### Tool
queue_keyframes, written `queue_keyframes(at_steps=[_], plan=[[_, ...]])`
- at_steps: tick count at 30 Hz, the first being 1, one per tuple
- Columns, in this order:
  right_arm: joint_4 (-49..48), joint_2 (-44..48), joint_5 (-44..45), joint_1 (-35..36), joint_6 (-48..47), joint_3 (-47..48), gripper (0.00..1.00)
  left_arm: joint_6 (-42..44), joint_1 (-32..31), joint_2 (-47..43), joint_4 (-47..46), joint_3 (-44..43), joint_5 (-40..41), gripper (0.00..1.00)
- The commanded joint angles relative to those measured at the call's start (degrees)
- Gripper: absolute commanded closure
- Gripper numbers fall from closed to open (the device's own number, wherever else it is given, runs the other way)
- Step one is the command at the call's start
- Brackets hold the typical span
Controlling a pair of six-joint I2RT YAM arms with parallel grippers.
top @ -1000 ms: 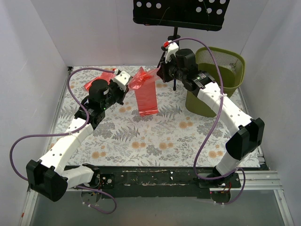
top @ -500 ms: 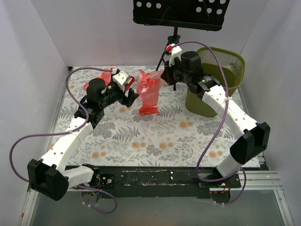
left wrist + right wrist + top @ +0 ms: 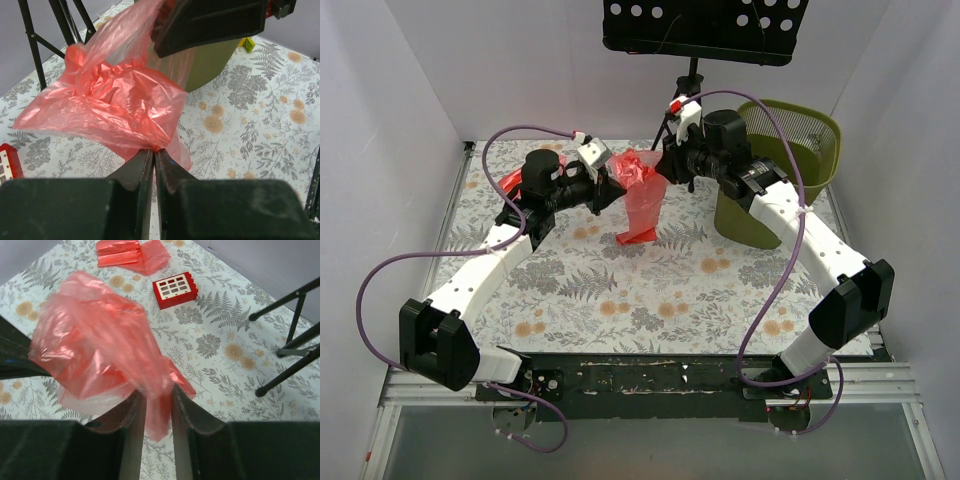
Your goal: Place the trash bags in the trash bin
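One red trash bag (image 3: 644,205) hangs bunched above the table between both grippers. My left gripper (image 3: 609,187) is shut on its upper part, the jaws pinching the film (image 3: 110,105) at their tips (image 3: 154,151). My right gripper (image 3: 666,165) holds its jaws apart, with a loose fold of the bag (image 3: 100,350) hanging in the gap (image 3: 159,396). More trash bags (image 3: 131,252) lie flat and folded at the table's far left (image 3: 515,181). The olive-green trash bin (image 3: 738,222) stands at the back right, just beyond the right gripper.
A small red box with white buttons (image 3: 175,289) lies on the floral cloth near the folded bags. A black music stand (image 3: 705,30) rises at the back centre, and its tripod legs (image 3: 285,357) reach down beside the bin. White walls close in three sides.
My left arm swung right to the hanging bag and closed on it. The right gripper's jaws parted from their tight pinch. The bag still hangs long, its top bunched.
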State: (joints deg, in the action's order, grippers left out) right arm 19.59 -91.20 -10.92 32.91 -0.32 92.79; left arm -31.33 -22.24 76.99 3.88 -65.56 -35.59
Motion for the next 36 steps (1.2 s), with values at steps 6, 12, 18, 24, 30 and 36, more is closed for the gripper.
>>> queue_keyframes(at_steps=[6, 12, 18, 24, 30, 36], plan=[[0.6, 0.9, -7.2, 0.2, -6.4, 1.1, 0.43, 5.7, 0.0, -0.9, 3.3, -4.1, -4.6, 1.0], [2.0, -2.7, -10.0, 0.2, -9.4, 4.7, 0.4, 15.6, -0.1, -1.5, 9.4, -6.5, -7.7, 1.0], [6.3, -7.3, -16.9, 0.2, -13.9, 10.7, 0.38, 27.1, -0.4, -1.6, 19.1, -9.7, -11.6, 1.0], [13.3, -12.6, -24.0, 0.5, -21.1, 18.7, 0.35, 37.2, -1.2, -3.4, 24.9, -10.3, -12.9, 1.0], [19.8, -17.9, -35.3, 1.5, -25.0, 23.9, 0.35, 46.3, -2.9, -4.7, 29.4, -10.1, -10.1, 1.0], [22.7, -20.7, -36.6, 2.5, -23.6, 24.1, 0.5, 49.2, -4.0, -6.1, 30.8, -10.1, -7.4, 1.0]])
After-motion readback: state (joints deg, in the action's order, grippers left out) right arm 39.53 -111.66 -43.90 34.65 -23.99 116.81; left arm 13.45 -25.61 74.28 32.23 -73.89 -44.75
